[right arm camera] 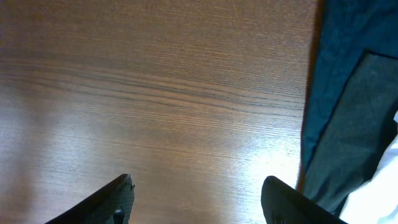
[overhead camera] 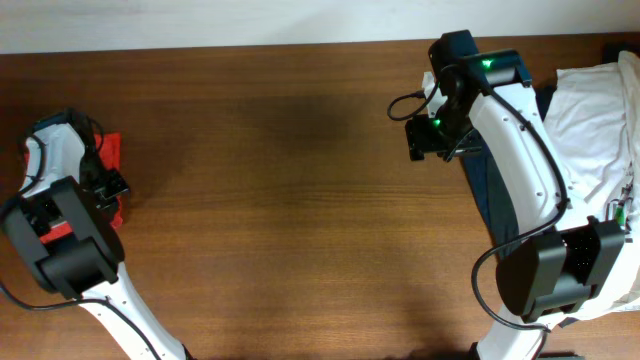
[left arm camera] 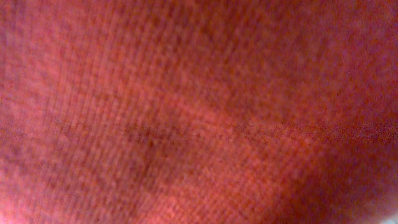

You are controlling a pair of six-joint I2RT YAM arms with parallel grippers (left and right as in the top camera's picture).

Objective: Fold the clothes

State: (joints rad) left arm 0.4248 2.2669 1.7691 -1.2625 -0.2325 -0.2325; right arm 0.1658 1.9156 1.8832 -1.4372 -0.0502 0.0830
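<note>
**Left claw down in the red cloth, right claw spread over bare wood**

My left claw (overhead camera: 108,186) sits at the far left edge of the table (overhead camera: 280,200), pressed into the orange-red T-shirt (overhead camera: 110,148). From overhead, only small patches of the shirt show around my left arm, which covers most of it. My left wrist camera is filled edge to edge with red knit, and one faint seam runs across it. None of my fingers show there, so I cannot tell whether that claw is apart or together.

My right claw (right arm camera: 198,184) is on the far right side, well apart from the shirt. Its two dark fingers are spread wide with nothing between them, and plain wood lies beneath. Just to its right lies the dark navy garment (right arm camera: 339,56), with a greyer panel of cloth lower down. My right arm crosses over this cloth in the overhead view and hides much of it. Beyond the navy, at the right edge of the table, a crumpled white garment (overhead camera: 590,110) is heaped up, partly behind my right arm.

The table is brown wood with long grain and a soft glare. A pale strip (overhead camera: 200,20) runs behind its far edge.
</note>
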